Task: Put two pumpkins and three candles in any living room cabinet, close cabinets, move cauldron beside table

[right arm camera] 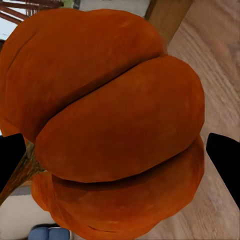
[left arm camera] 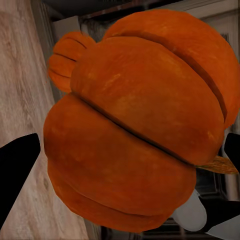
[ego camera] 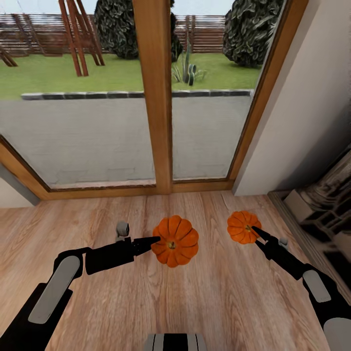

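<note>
We held one pumpkin (ego camera: 175, 241) clamped in our left gripper (ego camera: 155, 241), the other pumpkin (ego camera: 243, 227) seemingly gripped by our right gripper (ego camera: 255, 231). Nothing was stowed yet; candles, cabinet and cauldron remained ahead.

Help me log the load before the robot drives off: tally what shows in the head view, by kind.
Pumpkins: 2, left pumpkin and right pumpkin
Grippers: 2, left gripper and right gripper, each shut on a pumpkin
Total: 4

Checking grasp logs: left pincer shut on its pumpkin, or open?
Shut on it: left pincer meets the larger pumpkin, held above the floor; its fingers flank it.
</note>
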Robot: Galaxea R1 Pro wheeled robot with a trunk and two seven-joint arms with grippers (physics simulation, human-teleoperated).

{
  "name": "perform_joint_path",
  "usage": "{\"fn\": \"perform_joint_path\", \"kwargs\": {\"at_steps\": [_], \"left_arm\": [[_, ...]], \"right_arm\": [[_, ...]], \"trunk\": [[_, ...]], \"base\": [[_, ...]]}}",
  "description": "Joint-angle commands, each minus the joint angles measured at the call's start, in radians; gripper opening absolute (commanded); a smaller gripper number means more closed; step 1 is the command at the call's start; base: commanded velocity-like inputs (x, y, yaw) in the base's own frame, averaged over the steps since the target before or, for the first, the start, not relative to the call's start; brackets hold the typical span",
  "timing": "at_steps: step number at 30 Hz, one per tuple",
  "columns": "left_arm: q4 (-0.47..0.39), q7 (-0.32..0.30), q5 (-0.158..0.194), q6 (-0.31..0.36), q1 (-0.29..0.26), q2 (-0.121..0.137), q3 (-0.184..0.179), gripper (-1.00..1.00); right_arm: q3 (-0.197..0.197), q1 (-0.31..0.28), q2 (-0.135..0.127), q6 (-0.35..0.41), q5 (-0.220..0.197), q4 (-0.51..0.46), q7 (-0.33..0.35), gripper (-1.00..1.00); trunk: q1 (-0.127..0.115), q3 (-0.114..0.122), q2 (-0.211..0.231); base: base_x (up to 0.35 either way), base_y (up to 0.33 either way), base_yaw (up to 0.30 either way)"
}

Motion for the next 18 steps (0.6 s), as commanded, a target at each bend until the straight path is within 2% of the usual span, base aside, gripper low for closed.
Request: {"fn": "perform_joint_path", "kwargs": {"at_steps": [1,18], "left_arm": [[0.0,-0.008,-0.007,0.001,0.0,0.001,0.0,-1.0],[0.0,-0.009,-0.007,0.001,-0.001,0.001,0.0,-1.0]], "right_arm": [[-0.002,0.0,0.0,0.006,-0.003,0.0,0.001,-1.0],[-0.001,0.0,0.0,0.005,-0.003,0.0,0.002,-1.0]], "trunk": [[-0.001,0.003,0.0],[-0.008,0.069,0.004]], "base": [[0.0,0.0,0.0],[0.0,0.0,0.0]]}}
